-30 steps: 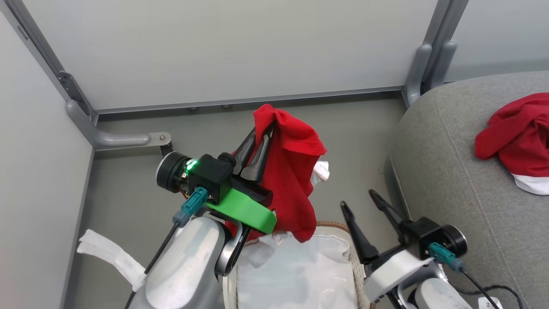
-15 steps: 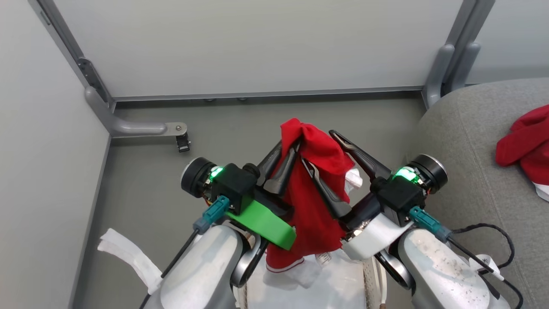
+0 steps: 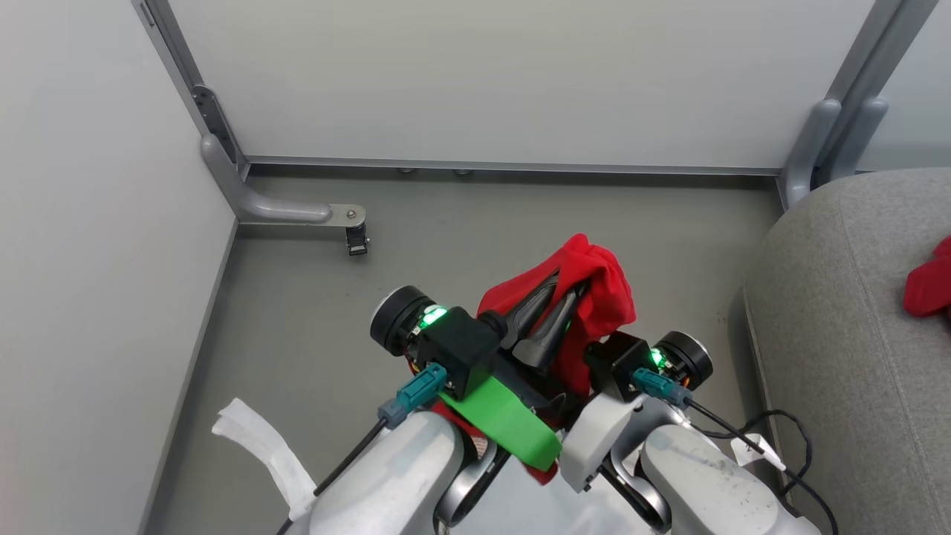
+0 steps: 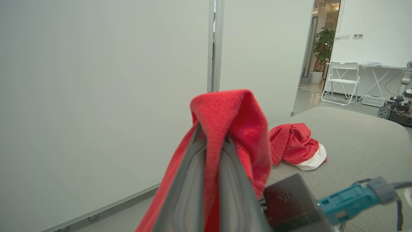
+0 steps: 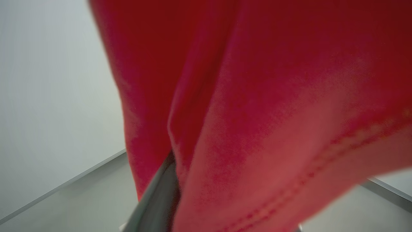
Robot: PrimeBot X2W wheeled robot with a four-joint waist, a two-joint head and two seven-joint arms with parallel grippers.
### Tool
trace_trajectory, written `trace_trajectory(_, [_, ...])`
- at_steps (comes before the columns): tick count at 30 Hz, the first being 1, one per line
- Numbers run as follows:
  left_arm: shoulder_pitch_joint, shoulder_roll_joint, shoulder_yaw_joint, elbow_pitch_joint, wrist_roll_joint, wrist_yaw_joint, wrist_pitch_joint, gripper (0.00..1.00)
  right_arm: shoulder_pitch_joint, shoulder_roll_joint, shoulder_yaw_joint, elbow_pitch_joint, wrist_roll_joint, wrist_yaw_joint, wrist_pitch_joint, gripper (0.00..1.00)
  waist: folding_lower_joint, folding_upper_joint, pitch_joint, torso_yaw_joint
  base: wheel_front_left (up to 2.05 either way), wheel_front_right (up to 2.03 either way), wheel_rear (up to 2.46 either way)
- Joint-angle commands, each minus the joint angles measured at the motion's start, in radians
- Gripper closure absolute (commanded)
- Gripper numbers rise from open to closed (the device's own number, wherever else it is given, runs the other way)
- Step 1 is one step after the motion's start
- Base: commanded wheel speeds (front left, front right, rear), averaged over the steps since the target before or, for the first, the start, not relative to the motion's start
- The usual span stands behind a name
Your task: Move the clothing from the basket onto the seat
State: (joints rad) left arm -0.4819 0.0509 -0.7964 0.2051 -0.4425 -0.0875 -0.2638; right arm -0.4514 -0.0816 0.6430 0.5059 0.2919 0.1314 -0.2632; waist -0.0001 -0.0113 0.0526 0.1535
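**Red garment up in the air, seat's off to the right**

Left tool (image 3: 570,286) is pressed together on a fold of the red garment (image 3: 598,297), holding it up over the floor (image 3: 312,312) with the rest hanging down. Right tool (image 3: 628,360) is tucked in against the cloth, and I can't tell if it's spread or gripping. The seat (image 3: 832,334) is further right, with another red piece (image 3: 929,286) lying on it. My worry is the thin pinch. A quick swing right, or the two tools tugging apart, could drop it on the floor.
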Motion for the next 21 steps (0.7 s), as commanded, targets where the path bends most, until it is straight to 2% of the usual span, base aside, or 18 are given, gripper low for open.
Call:
trace_trajectory(1, [-0.016, 0.001, -0.003, -0.004, -0.010, 0.006, -0.001, 1.00, -0.019, 0.001, 0.003, 0.009, 0.012, -0.001, -0.002, 1.00, 0.0001, 0.0113, 0.003, 0.002, 0.00, 0.00, 0.00])
trace_trajectory(8, [-0.008, 0.001, 0.022, 0.011, 0.001, 0.029, -0.001, 1.00, -0.002, 0.006, -0.012, 0.011, 0.045, -0.001, -0.002, 1.00, 0.0001, 0.0113, 0.008, -0.051, 0.00, 0.00, 0.00])
trace_trajectory(9, [-0.001, 0.001, 0.030, 0.019, 0.004, 0.031, -0.001, 0.60, 0.005, 0.004, -0.017, 0.006, 0.046, -0.001, -0.002, 1.00, 0.0001, 0.0113, 0.010, -0.070, 0.00, 0.00, 0.00])
trace_trajectory(10, [0.003, 0.001, 0.038, 0.029, 0.010, 0.035, -0.001, 0.02, 0.012, 0.004, -0.021, 0.002, 0.050, -0.001, -0.002, 1.00, 0.0001, 0.0113, 0.011, -0.090, 0.00, 0.00, 0.00])
trace_trajectory(15, [0.016, 0.001, 0.068, 0.075, 0.043, 0.034, -0.001, 0.00, 0.050, -0.013, -0.067, -0.037, 0.058, -0.002, -0.002, 1.00, 0.0001, 0.0113, 0.033, -0.226, 0.00, 0.00, 0.00])
trace_trajectory(21, [0.025, 0.001, 0.114, 0.133, 0.074, 0.020, -0.001, 0.00, 0.075, -0.046, -0.128, -0.096, 0.054, -0.001, -0.002, 1.00, 0.0001, 0.0113, 0.075, -0.432, 0.00, 0.00, 0.00])
